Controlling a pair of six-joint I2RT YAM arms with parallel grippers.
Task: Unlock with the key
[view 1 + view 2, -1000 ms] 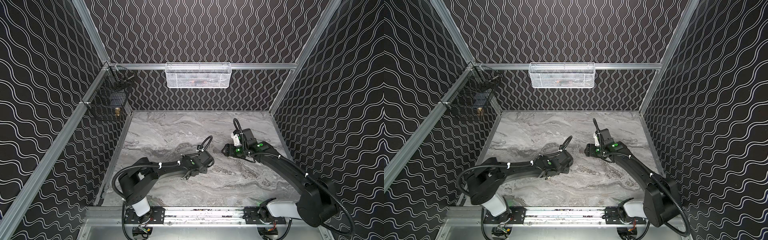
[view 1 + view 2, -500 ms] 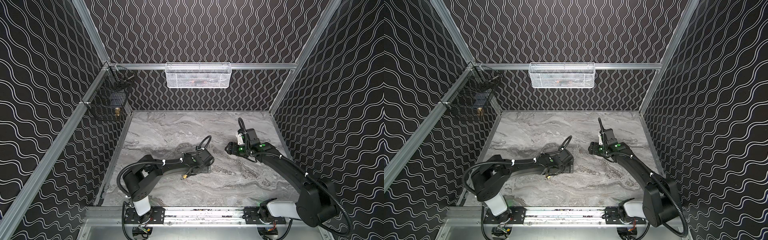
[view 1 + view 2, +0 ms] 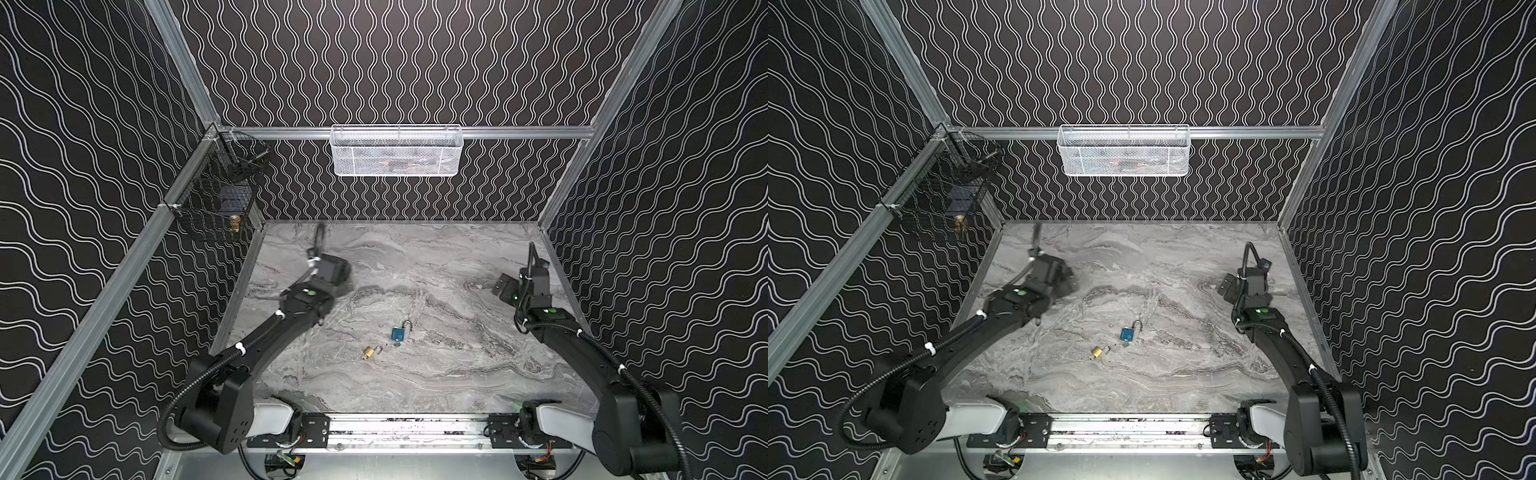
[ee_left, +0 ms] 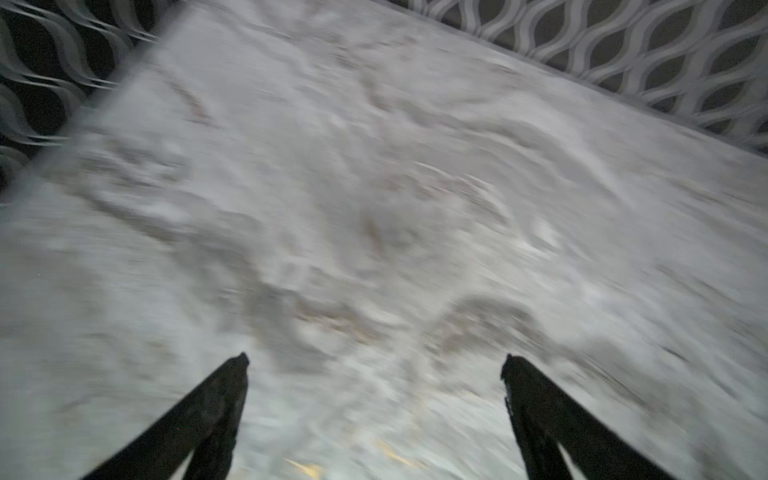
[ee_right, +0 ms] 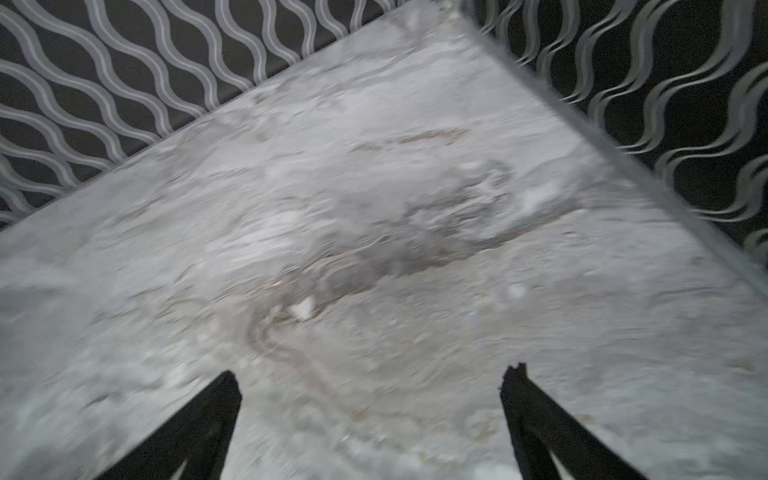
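Observation:
Two small padlocks lie near the middle of the marble table (image 3: pixel 478 374), and both top views show them. The blue padlock (image 3: pixel 397 333) (image 3: pixel 1126 334) has its shackle swung open, and a small silvery bit at its base may be the key; it is too small to tell. Just left of it and nearer the front lies the brass padlock (image 3: pixel 368 353) (image 3: pixel 1096 353). My left gripper (image 3: pixel 347 276) (image 4: pixel 374 359) hovers open over bare table at the back left. At the right side my right gripper (image 3: pixel 500 287) (image 5: pixel 372 372) is also open, with nothing between its fingers.
A black wire basket (image 3: pixel 216 208) hangs in the back left corner with a brass object inside. A white mesh basket (image 3: pixel 397 151) hangs on the back rail. Patterned walls close in three sides, and the arms' base rail (image 3: pixel 409 430) runs along the front.
Both arms have drawn away from the table's middle, the left towards the back left and the right towards the right wall. Both grippers have opened. The two padlocks now lie uncovered.

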